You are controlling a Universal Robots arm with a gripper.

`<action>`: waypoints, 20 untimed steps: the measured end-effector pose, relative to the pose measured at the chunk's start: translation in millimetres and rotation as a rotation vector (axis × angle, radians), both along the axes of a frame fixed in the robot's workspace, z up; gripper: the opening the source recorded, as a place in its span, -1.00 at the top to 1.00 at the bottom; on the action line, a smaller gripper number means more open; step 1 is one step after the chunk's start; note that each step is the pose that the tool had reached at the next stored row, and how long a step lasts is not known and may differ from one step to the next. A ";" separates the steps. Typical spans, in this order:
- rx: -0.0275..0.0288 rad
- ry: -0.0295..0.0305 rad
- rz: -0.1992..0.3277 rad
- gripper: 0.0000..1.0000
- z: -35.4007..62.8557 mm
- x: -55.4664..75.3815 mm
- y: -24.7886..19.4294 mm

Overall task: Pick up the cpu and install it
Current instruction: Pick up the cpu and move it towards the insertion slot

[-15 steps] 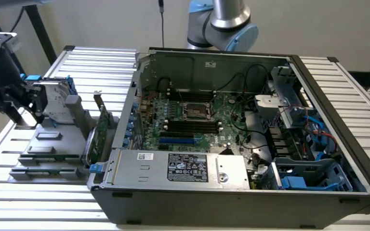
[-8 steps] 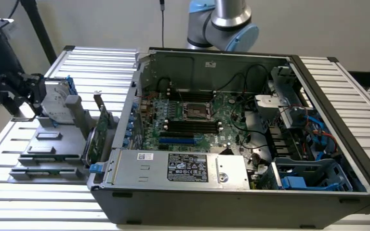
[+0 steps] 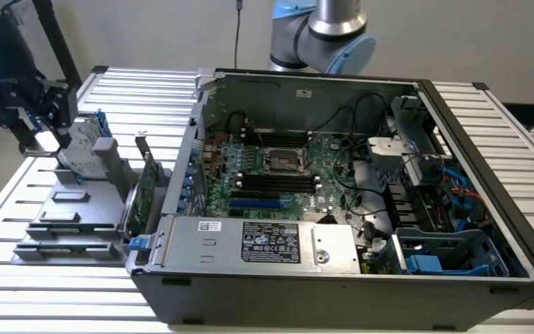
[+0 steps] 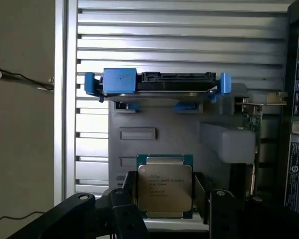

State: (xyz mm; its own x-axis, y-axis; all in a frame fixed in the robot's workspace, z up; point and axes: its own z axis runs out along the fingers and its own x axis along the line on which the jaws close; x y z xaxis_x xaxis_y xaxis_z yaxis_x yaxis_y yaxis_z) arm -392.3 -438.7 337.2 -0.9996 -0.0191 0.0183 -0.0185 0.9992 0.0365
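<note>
The cpu (image 4: 164,186), a flat square chip with a silver metal top on a green board, sits between my gripper's (image 4: 165,199) two black fingers, which press against its opposite edges. In the exterior view my gripper (image 3: 44,142) hangs at that view's far left, above the grey parts holder (image 3: 81,209), with the pale cpu (image 3: 42,141) at its tips. The black-framed motherboard socket (image 3: 281,161) lies inside the open computer case (image 3: 341,278), well off to the exterior view's right of my gripper.
A silver hard drive with blue brackets (image 4: 154,84) stands on edge in the grey holder (image 4: 159,124), close beside my gripper. A green expansion card (image 3: 142,188) stands between the holder and the case. Cables and a power supply (image 3: 267,243) crowd the case interior.
</note>
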 end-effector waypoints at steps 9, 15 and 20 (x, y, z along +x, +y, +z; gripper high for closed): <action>0.0051 0.0083 0.008 -0.09 40.4 38.6 0.0; 0.0141 0.0110 0.009 -0.09 53.2 65.6 0.0; 0.0293 0.0109 0.009 -0.09 54.1 88.5 0.0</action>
